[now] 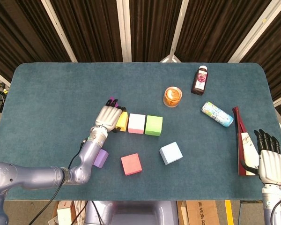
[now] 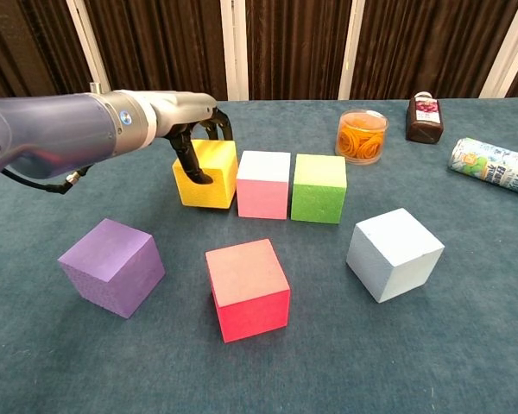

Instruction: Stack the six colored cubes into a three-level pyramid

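My left hand [image 1: 108,115] [image 2: 194,138] grips the yellow cube [image 2: 206,175] [image 1: 122,121] from above, right beside the pink cube [image 2: 263,184] [image 1: 136,123]. The green cube [image 2: 319,188] [image 1: 154,125] stands against the pink one's other side, so the three form a row. In front lie the purple cube [image 2: 112,266] [image 1: 100,158], partly hidden by my arm in the head view, the red cube [image 2: 247,288] [image 1: 131,164] and the pale blue cube [image 2: 394,254] [image 1: 171,153]. My right hand [image 1: 269,158] hangs open at the table's right edge, holding nothing.
An orange jar [image 2: 362,135] [image 1: 172,96], a dark bottle [image 2: 423,117] [image 1: 200,80] and a lying patterned can [image 2: 494,166] [image 1: 217,114] sit at the back right. A small magenta piece [image 1: 112,100] peeks out past my left fingers. A red-and-white flat object [image 1: 244,145] lies beside my right hand.
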